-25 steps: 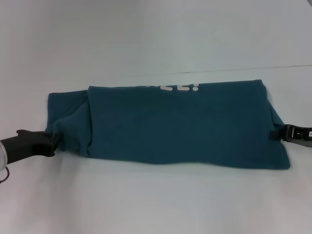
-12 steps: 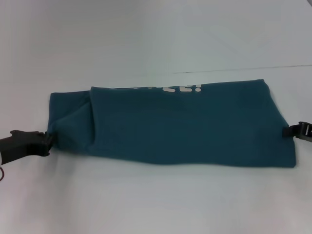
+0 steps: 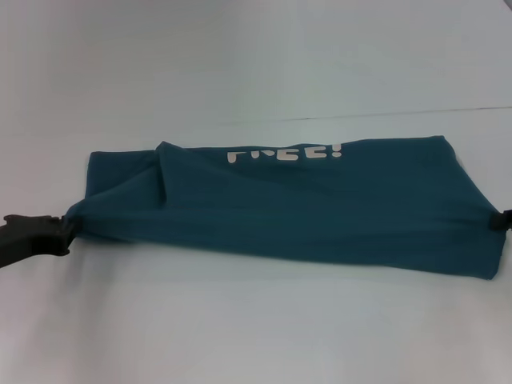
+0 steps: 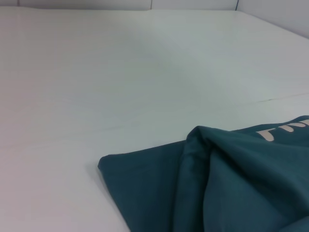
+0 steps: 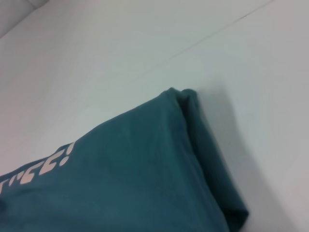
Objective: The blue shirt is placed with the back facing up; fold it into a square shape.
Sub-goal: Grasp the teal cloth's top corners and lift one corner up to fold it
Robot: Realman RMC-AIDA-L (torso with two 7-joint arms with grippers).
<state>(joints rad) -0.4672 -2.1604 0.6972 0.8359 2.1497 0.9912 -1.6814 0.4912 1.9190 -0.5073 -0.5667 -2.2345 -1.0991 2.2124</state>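
Teal blue shirt (image 3: 304, 208) stretched between my left pincer (image 3: 66, 230) and right pincer (image 3: 498, 222), both clamped on its ends: mid-fold, next I'd let go of both ends.

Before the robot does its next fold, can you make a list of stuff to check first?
1. Left gripper is pinching the blue shirt at its left end: ok.
2. Right gripper is holding the right end: ok.
3. Shirt is stretched out long between the two grippers: ok.
4. Shirt is already a square: not ok, it is a long band.
5. Left end lies smooth: not ok, the cloth bunches there.
6. White lettering shows on top near the far edge: ok.
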